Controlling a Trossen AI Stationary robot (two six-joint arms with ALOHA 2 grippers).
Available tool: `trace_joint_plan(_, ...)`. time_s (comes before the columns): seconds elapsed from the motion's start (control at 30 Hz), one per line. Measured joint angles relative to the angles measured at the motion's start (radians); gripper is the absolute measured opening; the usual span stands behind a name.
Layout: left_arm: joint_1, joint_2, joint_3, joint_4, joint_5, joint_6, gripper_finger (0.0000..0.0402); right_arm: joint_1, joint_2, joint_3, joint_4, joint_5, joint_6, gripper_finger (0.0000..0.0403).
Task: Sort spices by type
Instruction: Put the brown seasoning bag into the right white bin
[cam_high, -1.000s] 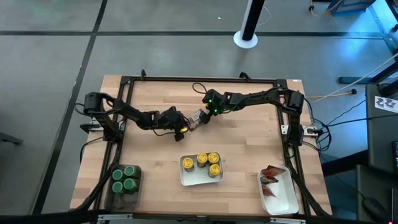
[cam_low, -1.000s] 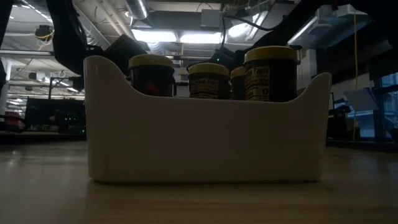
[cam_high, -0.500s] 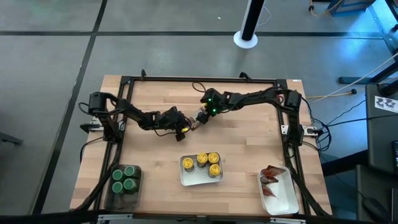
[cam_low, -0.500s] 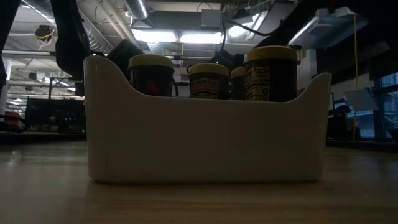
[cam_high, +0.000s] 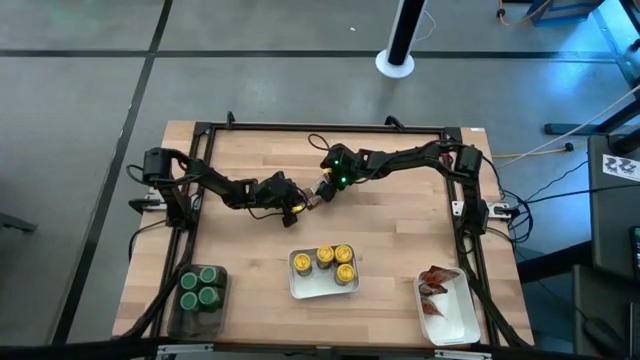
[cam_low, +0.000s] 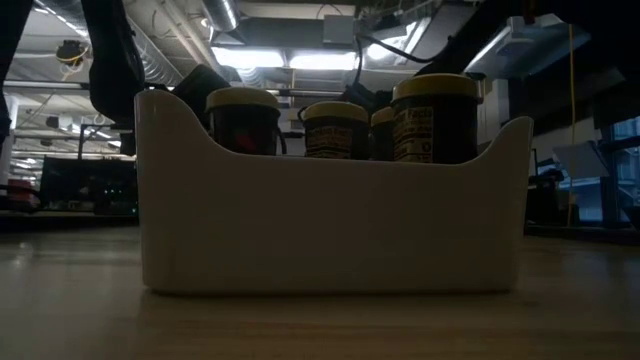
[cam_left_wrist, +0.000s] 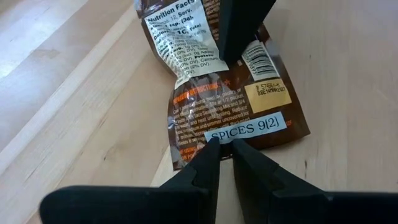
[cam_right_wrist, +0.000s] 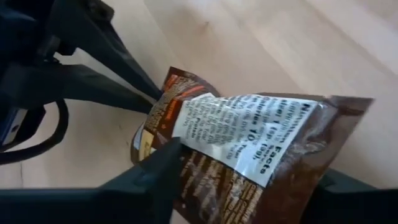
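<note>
Both grippers are at one spice packet (cam_left_wrist: 219, 93) at mid-worktop: left gripper (cam_left_wrist: 225, 148) shut at its nine o'clock end, right gripper (cam_right_wrist: 249, 186) still closing opposite. Light, crinkly, limp; best pinched by edges.

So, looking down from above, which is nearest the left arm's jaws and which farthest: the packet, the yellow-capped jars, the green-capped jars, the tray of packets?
1. The packet: at the left gripper itself, mid-table, with the right gripper closing on its other end.
2. Yellow-capped jars: front centre.
3. Green-capped jars: front left corner.
4. Tray of packets: front right corner.
</note>
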Motion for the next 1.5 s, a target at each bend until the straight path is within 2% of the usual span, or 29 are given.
trace_joint_plan(0.17,0.000,0.000,0.000,0.000,0.000,0.000,0.0040,0.002,0.000,0.000,0.018,0.007,-0.041,0.0132)
trace_joint_plan(0.37,0.000,0.000,0.000,0.000,0.000,0.008,0.0040,0.023,0.000,0.000,0.018,0.070,-0.141,0.0031)
trace_joint_plan(0.43,0.000,0.000,0.000,0.001,0.000,0.009,0.0040,0.028,0.000,0.000,0.018,0.079,-0.167,0.0014)
trace_joint_plan(0.63,-0.006,-0.015,0.000,-0.021,0.000,0.022,0.0040,0.030,-0.009,0.000,0.012,0.123,-0.219,0.0021)
trace_joint_plan(0.8,-0.028,-0.107,-0.004,-0.139,0.001,0.029,0.0040,0.042,-0.056,0.000,-0.037,0.187,-0.269,0.0013)
trace_joint_plan(0.97,-0.041,-0.230,-0.002,-0.246,0.001,0.059,0.0040,0.057,-0.145,0.000,-0.122,0.266,-0.314,0.0011)
trace_joint_plan(1.23,-0.039,-0.420,-0.002,-0.391,-0.001,0.232,0.0040,0.102,-0.286,0.000,-0.261,0.369,-0.352,0.0011)
trace_joint_plan(1.5,-0.052,-0.505,-0.001,-0.430,-0.001,0.170,0.0040,0.194,-0.443,0.000,-0.475,0.451,-0.351,0.0012)
